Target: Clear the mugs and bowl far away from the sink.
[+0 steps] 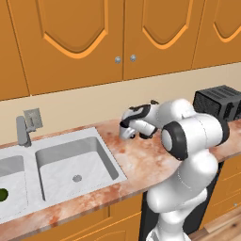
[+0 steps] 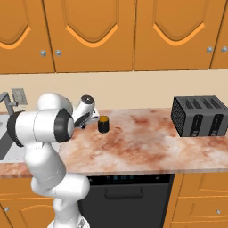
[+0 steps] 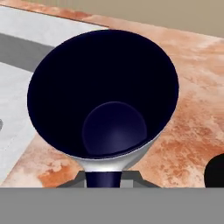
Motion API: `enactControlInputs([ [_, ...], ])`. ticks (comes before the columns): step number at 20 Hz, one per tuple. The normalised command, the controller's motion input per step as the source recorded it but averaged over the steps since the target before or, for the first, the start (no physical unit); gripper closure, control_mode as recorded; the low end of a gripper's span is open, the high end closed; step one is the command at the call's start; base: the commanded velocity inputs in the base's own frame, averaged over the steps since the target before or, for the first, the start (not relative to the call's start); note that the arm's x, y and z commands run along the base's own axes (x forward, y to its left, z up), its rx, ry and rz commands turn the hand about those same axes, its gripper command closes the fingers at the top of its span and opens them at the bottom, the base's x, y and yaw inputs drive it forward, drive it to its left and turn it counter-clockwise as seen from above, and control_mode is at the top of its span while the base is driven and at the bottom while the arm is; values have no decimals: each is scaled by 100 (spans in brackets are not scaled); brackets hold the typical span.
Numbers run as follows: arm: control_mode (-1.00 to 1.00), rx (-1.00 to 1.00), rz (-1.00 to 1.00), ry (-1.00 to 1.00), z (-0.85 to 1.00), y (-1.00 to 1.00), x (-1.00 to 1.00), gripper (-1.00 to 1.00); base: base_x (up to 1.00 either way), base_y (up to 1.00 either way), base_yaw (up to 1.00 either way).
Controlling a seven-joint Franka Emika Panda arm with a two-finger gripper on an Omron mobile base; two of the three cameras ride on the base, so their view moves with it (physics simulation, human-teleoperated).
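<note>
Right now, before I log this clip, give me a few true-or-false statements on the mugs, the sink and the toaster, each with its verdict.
1. The black mug stands upright on the counter. True.
2. The pale mug has an orange inside. False: its inside is dark navy; the orange inside belongs to the black mug.
3. The toaster sits in the sink. False: it stands on the counter, far across it from the sink.
4. The gripper is over the counter beside the sink basin. True.
5. The cabinet doors above the counter hang open. False: they are closed.
</note>
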Motion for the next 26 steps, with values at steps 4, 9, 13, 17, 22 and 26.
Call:
enactControlInputs([
  [4, -100, 0, 0, -11, 85, -13, -65, 100, 0, 0, 0],
  [9, -100, 0, 0, -2, 75, -14, -87, 100, 0, 0, 0],
  [13, -100, 0, 0, 0, 77, -15, -93, 100, 0, 0, 0],
  [17, -100, 0, 0, 1, 68, -16, -87, 100, 0, 0, 0],
  [22, -100, 0, 0, 0, 59, -16, -81, 100, 0, 0, 0],
  [26, 100, -3, 0, 0, 19, -3, -51, 100, -11, 0, 0],
])
